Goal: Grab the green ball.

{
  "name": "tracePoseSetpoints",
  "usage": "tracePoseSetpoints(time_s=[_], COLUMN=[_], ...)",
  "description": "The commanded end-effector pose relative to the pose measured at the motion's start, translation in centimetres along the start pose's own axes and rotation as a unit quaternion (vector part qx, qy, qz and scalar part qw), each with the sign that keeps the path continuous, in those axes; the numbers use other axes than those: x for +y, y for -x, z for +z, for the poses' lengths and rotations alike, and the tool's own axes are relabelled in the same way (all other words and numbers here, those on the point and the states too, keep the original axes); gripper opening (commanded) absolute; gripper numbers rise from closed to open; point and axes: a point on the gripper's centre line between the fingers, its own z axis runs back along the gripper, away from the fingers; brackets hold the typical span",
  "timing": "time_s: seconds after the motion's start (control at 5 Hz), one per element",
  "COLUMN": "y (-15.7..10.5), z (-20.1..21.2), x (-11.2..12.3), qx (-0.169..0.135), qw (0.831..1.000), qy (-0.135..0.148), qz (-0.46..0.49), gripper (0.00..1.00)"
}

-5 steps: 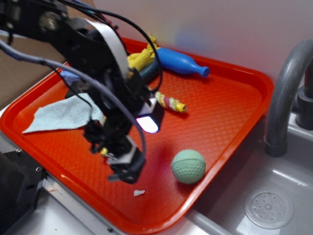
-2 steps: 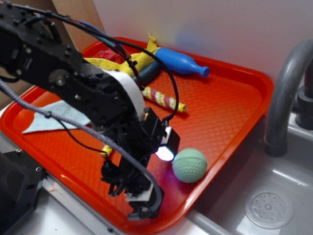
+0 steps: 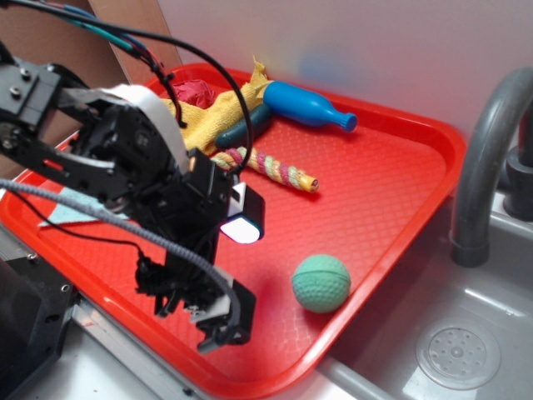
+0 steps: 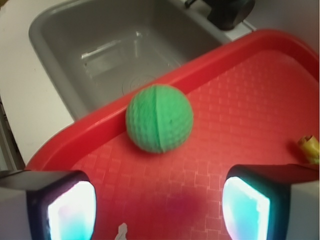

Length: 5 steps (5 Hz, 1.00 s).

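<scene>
1. Your gripper sits at the wrist view's bottom edge, fingers spread, empty.
2. You see the green ball mid-frame, ahead, against the red tray's rim.

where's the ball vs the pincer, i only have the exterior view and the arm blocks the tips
Observer: On the wrist view the ball sits ahead of the open pincer, roughly centred between the two pads, not yet between them.
Operator: is it touching the tray rim
Observer: The wrist view shows it right against the tray rim, with the grey sink just beyond.
Operator: anything else in the way
Observer: Only a small white scrap on the tray floor near the left pad, and a yellow bit at the right edge.
</scene>
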Motion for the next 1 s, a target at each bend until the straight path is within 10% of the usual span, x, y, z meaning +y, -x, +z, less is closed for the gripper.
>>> tracePoseSetpoints(time_s=[0.0,0.4,0.8], y=[-0.1,-2.4,-2.7], z=[1.1,-0.7,-5.5], x=[-1.5,-1.0,-2.6], qx=[-0.011,0.015,-0.009], qw=[1.000,0.999,0.993], qy=[0.002,0.011,0.096], qz=[-0.002,-0.028,-0.069], gripper=[1.00,1.00,1.00])
